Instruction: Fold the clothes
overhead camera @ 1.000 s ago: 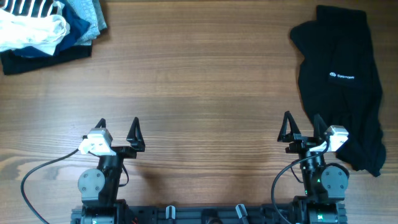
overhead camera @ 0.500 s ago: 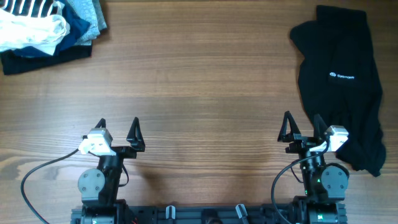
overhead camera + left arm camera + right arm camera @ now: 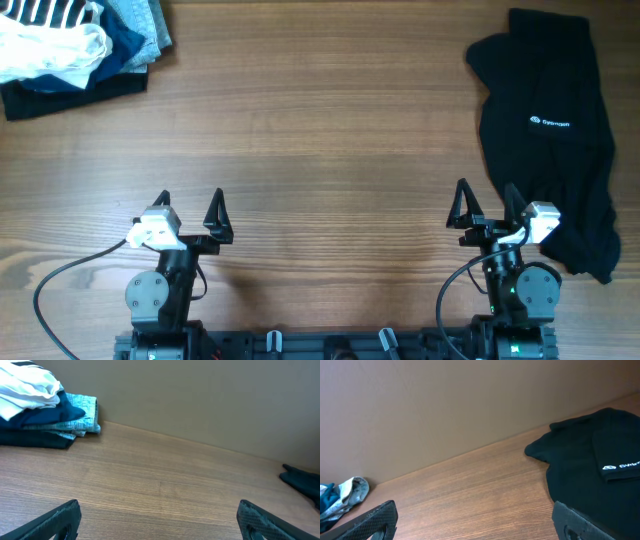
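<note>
The clothes (image 3: 548,150), a plain black garment with a small white logo, lie rumpled along the table's right side; the right wrist view shows them (image 3: 600,470) at the right. My right gripper (image 3: 486,200) stands open near the front edge, just left of the garment's lower part, holding nothing. At the front left my left gripper (image 3: 189,205) is open too, nothing between its fingers, far from the garment. Only a dark corner of the clothes (image 3: 302,480) shows in the left wrist view.
A heap of white, striped, light-blue and navy garments (image 3: 70,45) sits at the table's back left corner, seen too in the left wrist view (image 3: 42,410). Bare wooden tabletop (image 3: 320,150) spans the space between heap and black garment. A plain wall (image 3: 445,405) rises behind the table.
</note>
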Motion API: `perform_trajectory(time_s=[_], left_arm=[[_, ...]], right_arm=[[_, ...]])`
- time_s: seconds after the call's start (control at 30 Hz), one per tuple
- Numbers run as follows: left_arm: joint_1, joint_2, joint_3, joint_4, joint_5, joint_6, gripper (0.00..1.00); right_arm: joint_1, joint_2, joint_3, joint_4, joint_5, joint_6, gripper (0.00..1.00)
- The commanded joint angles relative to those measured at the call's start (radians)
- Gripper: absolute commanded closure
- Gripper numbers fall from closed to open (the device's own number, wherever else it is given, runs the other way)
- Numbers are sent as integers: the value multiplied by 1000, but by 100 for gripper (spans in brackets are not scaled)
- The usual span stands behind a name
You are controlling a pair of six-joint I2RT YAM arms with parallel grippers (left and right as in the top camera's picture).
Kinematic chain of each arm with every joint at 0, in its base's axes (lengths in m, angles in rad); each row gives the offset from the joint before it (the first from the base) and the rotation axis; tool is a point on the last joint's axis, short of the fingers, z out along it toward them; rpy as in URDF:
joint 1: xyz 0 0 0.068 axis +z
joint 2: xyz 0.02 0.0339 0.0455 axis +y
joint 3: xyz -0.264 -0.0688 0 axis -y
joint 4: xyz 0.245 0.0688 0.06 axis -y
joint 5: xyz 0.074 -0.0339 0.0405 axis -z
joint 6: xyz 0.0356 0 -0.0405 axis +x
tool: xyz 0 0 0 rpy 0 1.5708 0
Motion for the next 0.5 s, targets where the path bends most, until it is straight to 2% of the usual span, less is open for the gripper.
perform_trajectory(time_s=[0.0,0.13,0.2,0.23,0.37,0.47], left_arm=[[3,-8,-6,-1,12,20,0],[3,-8,-6,-1,13,20,0],[3,-8,-6,-1,12,20,0],[3,-8,-6,-1,12,20,0],[3,-8,-6,-1,12,20,0],[3,-8,-6,-1,12,20,0]], right_arm=[[-5,-8,-2,4,-11,-18,0],[-5,-8,-2,5,-10,-18,0],[-5,-8,-2,58,11,26,0],[-5,-8,-2,87,5,97,0],[-5,-8,-2,103,-29,599,0],[-5,-8,-2,94,-23,905,0]])
